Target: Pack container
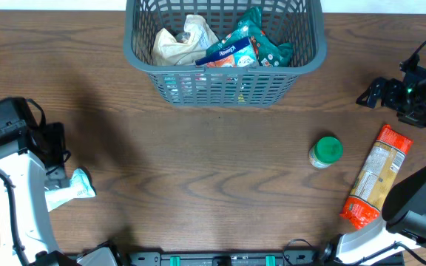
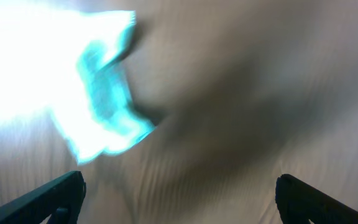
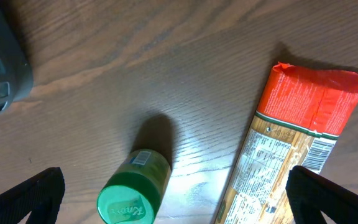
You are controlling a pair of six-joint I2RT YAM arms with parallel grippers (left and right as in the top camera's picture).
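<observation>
The container [image 1: 143, 59], a dark grey lattice basket, stands at the table's far middle and holds several packets: a cream bag [image 1: 180, 43] and teal and orange packs [image 1: 246, 44]. Its corner [image 3: 2, 68] shows in the right wrist view. My left gripper [image 2: 179, 202] is open with nothing between its fingers. Ahead of it, blurred, lies a white and teal packet [image 2: 101, 106], which rests on the table beside the left arm [image 1: 71, 188]. My right gripper [image 3: 179, 199] is open above a green-lidded jar [image 3: 132, 199] and a red-topped pasta packet [image 3: 291, 149].
The jar [image 1: 325, 151] stands right of centre, with the long pasta packet [image 1: 376, 177] lying at a slant just right of it. The right arm's dark body [image 1: 420, 199] overhangs the packet's near end. The left arm [image 1: 17, 185] fills the near left corner.
</observation>
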